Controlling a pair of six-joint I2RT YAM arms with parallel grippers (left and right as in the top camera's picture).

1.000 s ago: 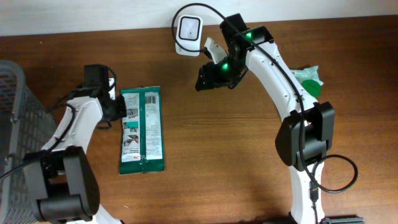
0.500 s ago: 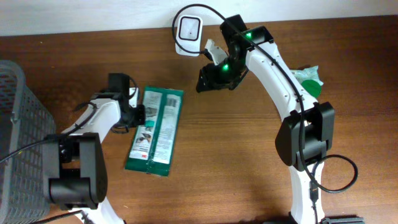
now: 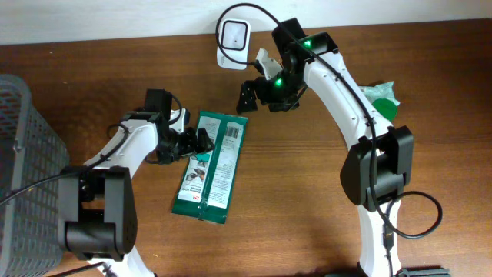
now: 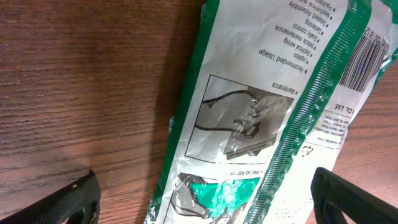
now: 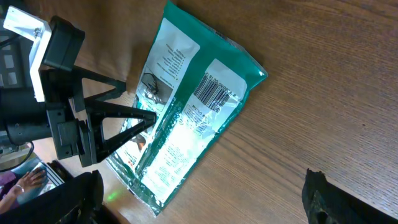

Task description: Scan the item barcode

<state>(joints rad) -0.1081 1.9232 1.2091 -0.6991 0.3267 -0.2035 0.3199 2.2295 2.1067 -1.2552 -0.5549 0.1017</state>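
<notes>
A green-and-white packet lies flat and tilted on the wooden table, printed side up. Its barcode is near the upper end and also shows in the right wrist view as barcode. My left gripper is open at the packet's upper left edge. In the left wrist view the packet lies under the left gripper, and nothing is gripped. The white scanner stands at the back. My right gripper hovers open just below and right of it, and the right gripper looks down on the packet.
A grey mesh basket stands at the left edge. A green object lies at the right, behind the right arm. The right arm's black cable loops over the scanner and back along the arm.
The left gripper has dragged the packet to the right and turned it clockwise, then opened and let go of it. The right gripper has opened wider, staying near the scanner.
</notes>
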